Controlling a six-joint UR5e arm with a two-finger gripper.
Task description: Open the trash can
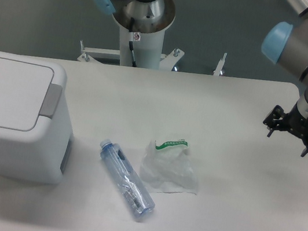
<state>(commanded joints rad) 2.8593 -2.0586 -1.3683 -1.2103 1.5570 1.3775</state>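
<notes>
Camera view: the bin [15, 123] sits at the table's [231, 180] left edge, lid closed. A bottle [127, 180] and bag [168, 166] lie mid-table. Far right, the gripper [297, 131] hovers, fingers' spread indiscernible.

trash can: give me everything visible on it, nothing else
The trash can is a large white boxy bin, plastic by the look, with rounded corners. Its flat rectangular lid is shut and flush, with a grey push tab on the right edge. A grey recess shows low on its right side. It stands upright at the table's left edge, partly cut off by the frame. Nothing touches it but the table; the gripper is far right.
</notes>
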